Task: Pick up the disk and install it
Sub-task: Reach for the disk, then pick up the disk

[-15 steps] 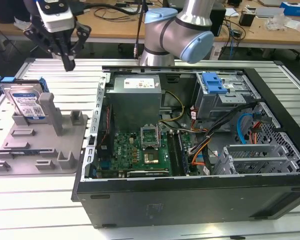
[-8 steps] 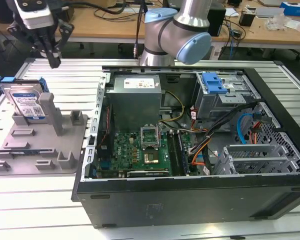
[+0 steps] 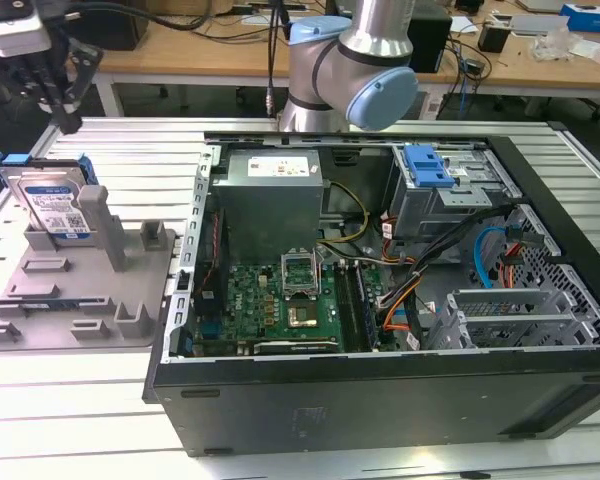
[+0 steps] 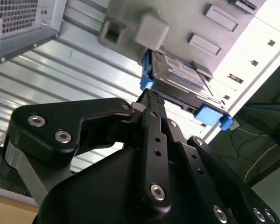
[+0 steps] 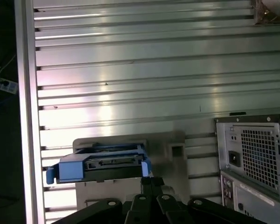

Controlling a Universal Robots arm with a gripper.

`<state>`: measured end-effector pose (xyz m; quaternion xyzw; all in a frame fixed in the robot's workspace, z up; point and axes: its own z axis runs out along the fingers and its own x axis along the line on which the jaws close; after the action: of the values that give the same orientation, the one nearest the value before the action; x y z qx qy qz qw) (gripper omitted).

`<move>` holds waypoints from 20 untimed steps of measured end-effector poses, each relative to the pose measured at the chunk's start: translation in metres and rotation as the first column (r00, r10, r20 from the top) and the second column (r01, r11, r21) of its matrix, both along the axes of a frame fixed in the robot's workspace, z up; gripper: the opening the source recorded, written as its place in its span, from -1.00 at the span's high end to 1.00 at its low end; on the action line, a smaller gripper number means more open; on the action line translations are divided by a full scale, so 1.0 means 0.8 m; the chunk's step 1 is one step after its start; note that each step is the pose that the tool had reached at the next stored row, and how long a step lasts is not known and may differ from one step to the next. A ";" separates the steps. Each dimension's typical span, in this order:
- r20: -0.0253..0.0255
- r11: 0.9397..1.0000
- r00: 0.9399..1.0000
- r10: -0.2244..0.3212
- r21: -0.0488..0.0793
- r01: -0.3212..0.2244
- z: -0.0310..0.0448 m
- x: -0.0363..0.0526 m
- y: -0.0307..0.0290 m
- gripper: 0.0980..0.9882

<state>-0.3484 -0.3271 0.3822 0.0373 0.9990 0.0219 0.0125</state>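
Across the slatted aluminium table (image 3: 100,140) lies an open desktop computer case (image 3: 380,400), on its side with the grey power supply (image 3: 270,190) at the back and a drive cage (image 3: 450,200) with a bright-blue tab (image 3: 427,165) towards the exterior view's right. Beside the case, on the exterior view's left, sits a grey moulded fixture (image 3: 90,300), and the disk (image 3: 52,200) stands in it on edge, label outward, propped against an upright post, not yet lifted. The gripper (image 4: 149,97) hangs above and near the disk without touching it; in both wrist views its jaws are closed tip to tip with nothing between them (they would have to part before any grasp). The disk is likely stiff and dense for its size, its bare metal faces smooth and apt to slip, and it probably tolerates knocks poorly. Its blue carrier frame (image 4: 210,114) looks like thinner plastic that may flex. The exposed upper part, clear of the fixture's posts, seems the sensible place to pinch, squarely and gently across the flat faces.
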 end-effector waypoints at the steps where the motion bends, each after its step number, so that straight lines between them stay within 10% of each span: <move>1: 0.000 1.000 1.000 0.000 0.000 0.000 -0.0005 -0.008 0.0021 0.98; 17: 0.000 1.000 1.000 0.000 0.000 0.000 -0.0006 -0.014 0.0034 0.98; 20: -0.014 1.000 1.000 0.001 0.000 -0.001 -0.0012 -0.014 0.0034 0.98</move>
<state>-0.3593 -0.3244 0.3813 0.0368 0.9991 0.0216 0.0057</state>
